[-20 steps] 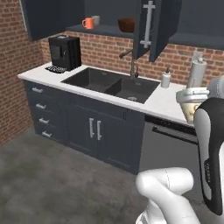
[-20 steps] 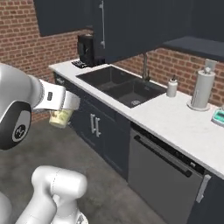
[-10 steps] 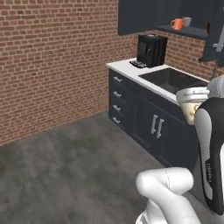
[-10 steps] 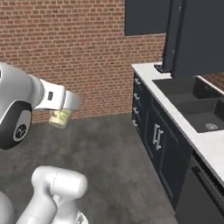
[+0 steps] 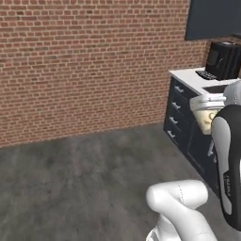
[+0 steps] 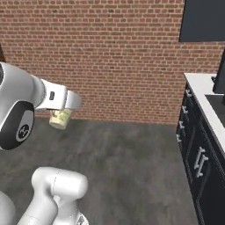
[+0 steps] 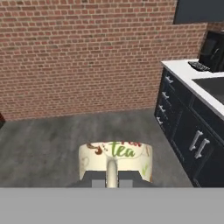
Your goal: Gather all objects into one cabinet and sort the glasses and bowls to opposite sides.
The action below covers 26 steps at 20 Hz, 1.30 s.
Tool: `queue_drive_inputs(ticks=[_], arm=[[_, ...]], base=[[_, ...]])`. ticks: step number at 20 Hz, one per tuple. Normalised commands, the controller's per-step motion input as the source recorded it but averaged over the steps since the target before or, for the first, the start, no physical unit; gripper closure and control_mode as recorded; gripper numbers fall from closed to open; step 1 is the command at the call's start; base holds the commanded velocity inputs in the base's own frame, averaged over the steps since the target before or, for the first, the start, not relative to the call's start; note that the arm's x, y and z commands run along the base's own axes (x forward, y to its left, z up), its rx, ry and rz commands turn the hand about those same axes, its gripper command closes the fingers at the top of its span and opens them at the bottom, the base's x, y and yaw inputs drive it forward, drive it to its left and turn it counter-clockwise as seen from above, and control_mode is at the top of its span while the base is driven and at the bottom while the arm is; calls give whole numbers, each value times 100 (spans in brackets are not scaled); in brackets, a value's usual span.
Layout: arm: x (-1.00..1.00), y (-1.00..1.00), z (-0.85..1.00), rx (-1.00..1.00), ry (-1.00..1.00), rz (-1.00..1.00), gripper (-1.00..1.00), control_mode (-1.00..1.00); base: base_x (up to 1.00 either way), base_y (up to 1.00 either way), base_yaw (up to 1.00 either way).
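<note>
One cream patterned mug (image 7: 115, 161) is what I have in the fingers (image 7: 112, 180), pinched shut on it; in my hand view it sits right at the bottom, its handle pointing back toward the camera, the word "tea" in green with reddish-brown marks across the outside wall. From the left base view I see the same mug (image 5: 207, 118) tucked under the white hand, just in front of the dark forearm, and from the right base view it hangs (image 6: 60, 118) below the white wrist, held well above the grey floor (image 6: 132, 162). The mug is carried in the air, touching nothing but the fingers, and well apart from the furniture. A long brick wall (image 5: 89, 61) stands ahead of me. Off to the right is the low run of dark drawer cabinets (image 7: 183, 131) with short pale handles, topped by a white tabletop (image 7: 192, 76). A black coffee machine (image 5: 224, 60) stands on that tabletop near its end, and the edge of a dark sink (image 7: 212, 86) is set into it just beyond. Above, a corner of the dark slate-grey wall cabinet (image 6: 203, 19) hangs at the upper right. I cannot tell from here whether its door is open.
</note>
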Motion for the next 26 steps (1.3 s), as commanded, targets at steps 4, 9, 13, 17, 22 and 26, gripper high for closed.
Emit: queue_drive_inputs(ticks=[4,9,13,17,22,26], arm=[[0,0,0,0,0,0,100,100],[0,0,0,0,0,0,100,100],[0,0,0,0,0,0,100,100],[0,0,0,0,0,0,100,100],[0,0,0,0,0,0,100,100],[0,0,0,0,0,0,100,100]], base=[[89,9,19],[98,0,1],[92,0,-4],[66,0,-28],[49,1,-54],[37,7,-72]])
